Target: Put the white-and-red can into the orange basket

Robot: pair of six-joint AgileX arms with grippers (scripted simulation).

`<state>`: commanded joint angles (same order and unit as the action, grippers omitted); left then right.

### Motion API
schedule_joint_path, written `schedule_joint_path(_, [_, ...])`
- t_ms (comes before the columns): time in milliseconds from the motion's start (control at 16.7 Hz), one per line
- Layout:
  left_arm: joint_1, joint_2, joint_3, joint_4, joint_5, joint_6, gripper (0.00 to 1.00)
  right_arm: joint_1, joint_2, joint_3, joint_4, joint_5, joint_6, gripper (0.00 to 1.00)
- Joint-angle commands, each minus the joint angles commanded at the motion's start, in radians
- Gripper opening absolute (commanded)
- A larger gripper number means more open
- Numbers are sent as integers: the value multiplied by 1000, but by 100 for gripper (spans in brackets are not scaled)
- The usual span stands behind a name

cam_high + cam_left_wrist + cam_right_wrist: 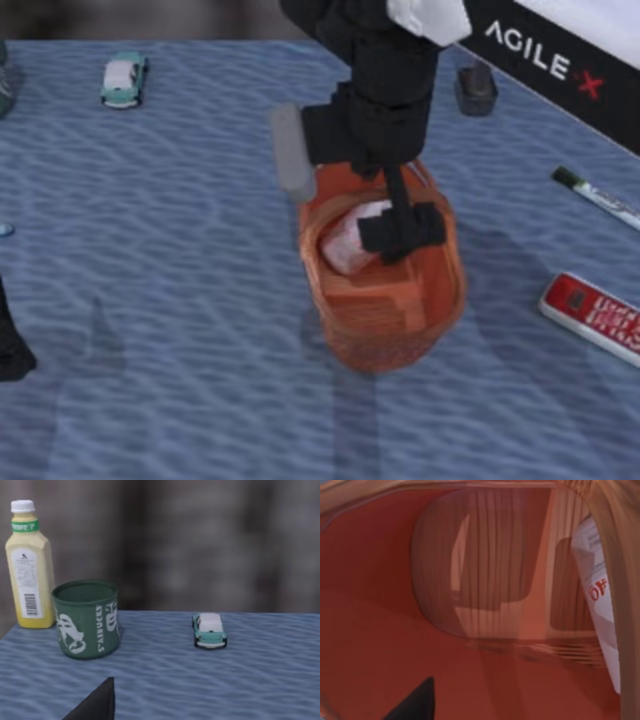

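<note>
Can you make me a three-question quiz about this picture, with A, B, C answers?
1. Where is the white-and-red can?
A. Inside the orange basket
B. Next to the toy car
C. On top of the flat red box

2. What colour is the mug beside the yellow bottle?
A. Blue
B. Green
C. Pink

3. Which arm is busy over the basket?
A. The left arm
B. The right arm
C. Neither arm

Answers:
1. A: the top view shows the can lying tilted within the basket's walls.
2. B: the left wrist view shows a dark green mug with white print.
3. B: the right claw reaches down into the basket, while the left arm sits parked at the table's left edge.
</note>
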<state>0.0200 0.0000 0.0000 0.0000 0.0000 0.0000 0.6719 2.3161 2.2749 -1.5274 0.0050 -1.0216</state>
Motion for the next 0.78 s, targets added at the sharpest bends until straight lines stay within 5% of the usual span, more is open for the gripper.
schedule_joint_path(120, [0, 0, 0, 0, 0, 0, 100, 0, 0, 0, 0, 0, 0, 100])
schedule_joint_path(780, [0, 0, 0, 0, 0, 0, 100, 0, 0, 0, 0, 0, 0, 17])
